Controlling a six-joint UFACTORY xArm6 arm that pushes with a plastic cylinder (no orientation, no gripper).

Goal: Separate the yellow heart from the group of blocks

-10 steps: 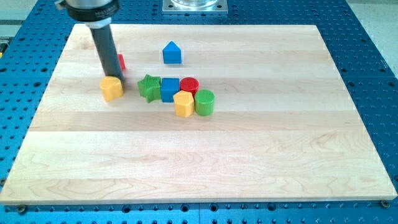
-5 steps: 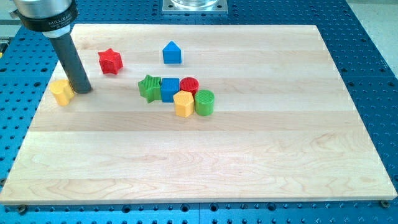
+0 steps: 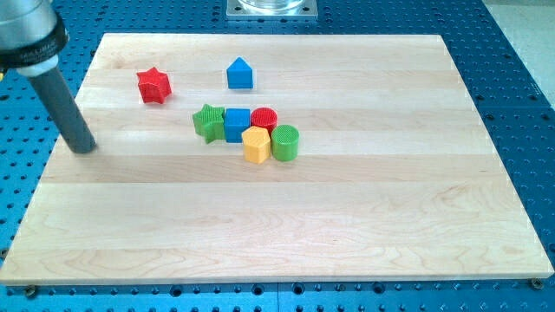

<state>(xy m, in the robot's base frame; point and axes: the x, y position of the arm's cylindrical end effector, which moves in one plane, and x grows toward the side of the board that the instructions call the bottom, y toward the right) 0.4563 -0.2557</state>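
The separating step is looking close to finished, though I am not seeing the yellow heart anywhere in this view, so I cannot tell where it is lying; it may be hiding behind my rod (image 3: pixel 54 91) or sitting off the counter (image 3: pixel 347 217). My tip (image 3: pixel 84 148) is resting near the counter's left edge, well apart from the cluster: green star (image 3: pixel 208 121), blue cube (image 3: pixel 236 124), red cylinder (image 3: pixel 264 117), yellow hexagon (image 3: pixel 257 145) and green cylinder (image 3: pixel 285 142). The red star (image 3: pixel 153 86) and blue house-shaped block (image 3: pixel 240 74) are sitting apart, nearer the view's top. The rod is leaning, its top toward the view's left. My tool is a bare rod, neither opening nor clamping. Next I am needing to clear away and confirm the heart's place.
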